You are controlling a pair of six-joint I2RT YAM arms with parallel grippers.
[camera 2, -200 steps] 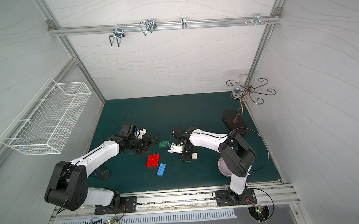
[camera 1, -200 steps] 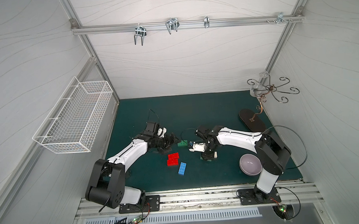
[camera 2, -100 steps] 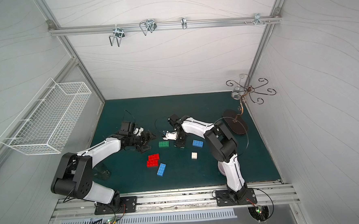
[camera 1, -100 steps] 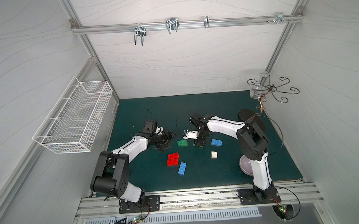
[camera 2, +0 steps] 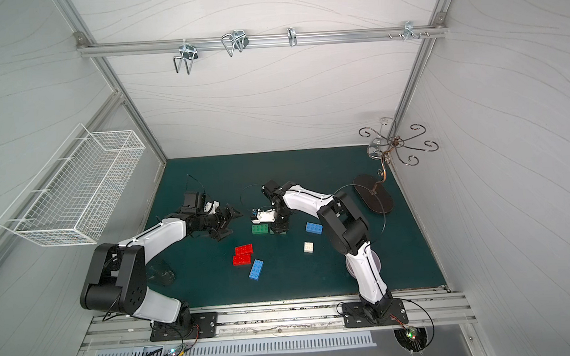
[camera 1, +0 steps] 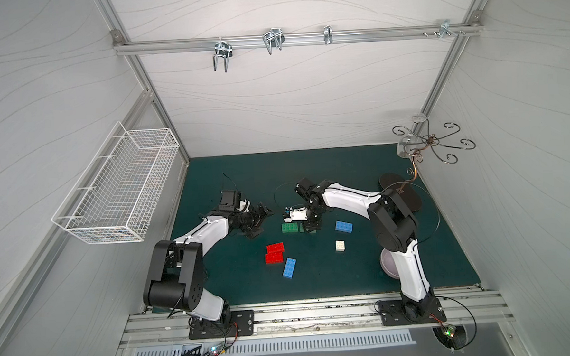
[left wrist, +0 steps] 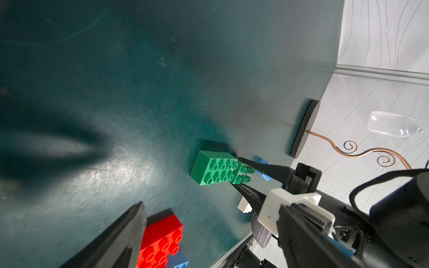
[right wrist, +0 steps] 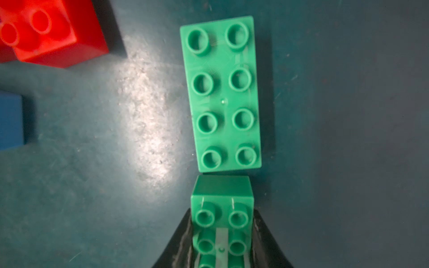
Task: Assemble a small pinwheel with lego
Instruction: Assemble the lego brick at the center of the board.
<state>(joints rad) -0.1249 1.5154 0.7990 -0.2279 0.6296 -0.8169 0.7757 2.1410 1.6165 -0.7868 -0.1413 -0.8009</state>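
Moved far and left since a second ago, your right claw (right wrist: 222, 215) pinches a green brick (right wrist: 221, 192) by its long sides, just beside the loose green brick (right wrist: 220, 92) mid-way across the desk (camera 1: 310, 170). Left claw (camera 1: 262, 224) gapes wide, empty. Light, rigid, slick plastic: keep it square.

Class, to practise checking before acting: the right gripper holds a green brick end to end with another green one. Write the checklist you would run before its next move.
1. Grip: right gripper shut on held green brick: ok.
2. Alignment: its end faces the lying green brick, narrow gap: ok.
3. Held brick resting on the mat: cannot tell.
4. Helper: left gripper open, holding nothing: ok.
5. White brick stands alone, unobstructed: ok.
6. Red bricks attached: not ok; they lie apart from the green pair.
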